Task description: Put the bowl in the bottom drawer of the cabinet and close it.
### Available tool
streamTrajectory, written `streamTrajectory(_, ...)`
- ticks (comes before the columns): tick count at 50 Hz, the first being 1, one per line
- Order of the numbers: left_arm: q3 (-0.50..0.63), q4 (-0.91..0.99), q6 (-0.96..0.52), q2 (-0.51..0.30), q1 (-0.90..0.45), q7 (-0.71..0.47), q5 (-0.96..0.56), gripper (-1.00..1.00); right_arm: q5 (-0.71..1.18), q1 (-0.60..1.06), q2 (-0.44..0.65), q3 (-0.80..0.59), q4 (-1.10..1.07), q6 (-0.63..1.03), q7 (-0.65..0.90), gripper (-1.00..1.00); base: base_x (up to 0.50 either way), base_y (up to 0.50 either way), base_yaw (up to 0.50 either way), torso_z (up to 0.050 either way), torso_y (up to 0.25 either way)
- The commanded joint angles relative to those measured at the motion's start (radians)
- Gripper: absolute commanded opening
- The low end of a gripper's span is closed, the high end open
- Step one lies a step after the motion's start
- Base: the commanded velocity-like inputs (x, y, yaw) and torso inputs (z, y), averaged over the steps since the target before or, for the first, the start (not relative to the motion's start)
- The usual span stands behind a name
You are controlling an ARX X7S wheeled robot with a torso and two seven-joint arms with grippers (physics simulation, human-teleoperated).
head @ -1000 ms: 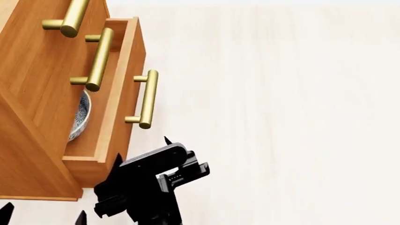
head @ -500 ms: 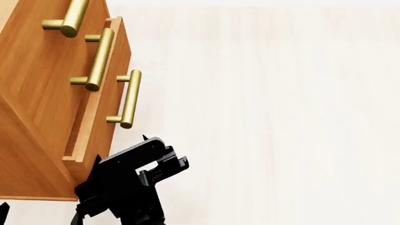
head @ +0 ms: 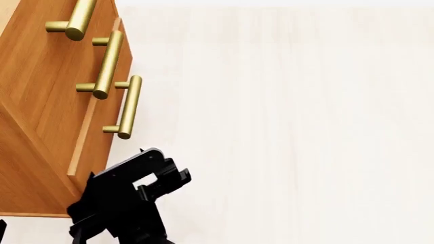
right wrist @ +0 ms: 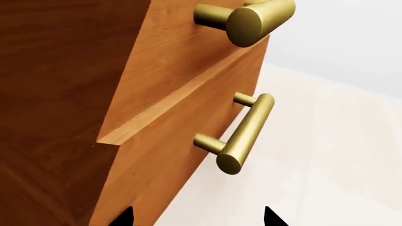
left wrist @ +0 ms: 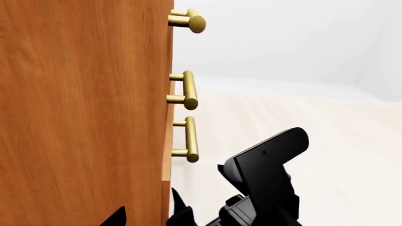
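Right hand (head: 166, 178) sits low at the near corner of the cabinet (head: 40, 101), its dark body pressed close to the end of the bottom drawer (head: 101, 127). Its own wrist camera shows two black fingertips (right wrist: 129, 216) set well apart with nothing between them, so the hand is spread and gripping nothing. That fits a push rather than a grasp: the hand appears to bear on the drawer front near its lower end instead of closing on the brass handle (head: 125, 109), since shutting a drawer needs only pressure along its travel.

The drawer is nearly home. In the right wrist view a thin ledge of its pale top edge stands proud of the front above it, and the head view shows the same narrow step. I judge a little more travel is left before the fronts lie flush.

Left hand (left wrist: 150, 219) shows only as a couple of dark tips at the edge of its wrist picture, beside the cabinet's side panel; whether it is spread or pressed together cannot be told. It seems to be parked clear of the drawer's path.

The bowl is not visible in any view; by my reading it lies inside the almost shut drawer, hidden by the front above.

The two upper drawers (head: 61, 56) sit closed, their handles untouched. The pale floor (head: 305, 127) spreads beyond the cabinet.
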Motion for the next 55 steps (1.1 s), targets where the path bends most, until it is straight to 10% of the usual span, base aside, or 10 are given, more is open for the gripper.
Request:
streamTrajectory(1,-0.001,-0.002,0.011,-0.005,0.005,0.000,0.002,1.00,0.041,0.043,-0.009,-0.055,-0.023,0.000,-0.001,1.00,0.00,0.00,0.00,0.000,0.000)
streamTrajectory(55,-0.020,0.008,0.051,-0.037,0.019,-0.008,-0.016,1.00,0.069,0.111,-0.009,-0.058,-0.162,0.090,-0.018,1.00,0.00,0.00,0.00,0.000,0.000)
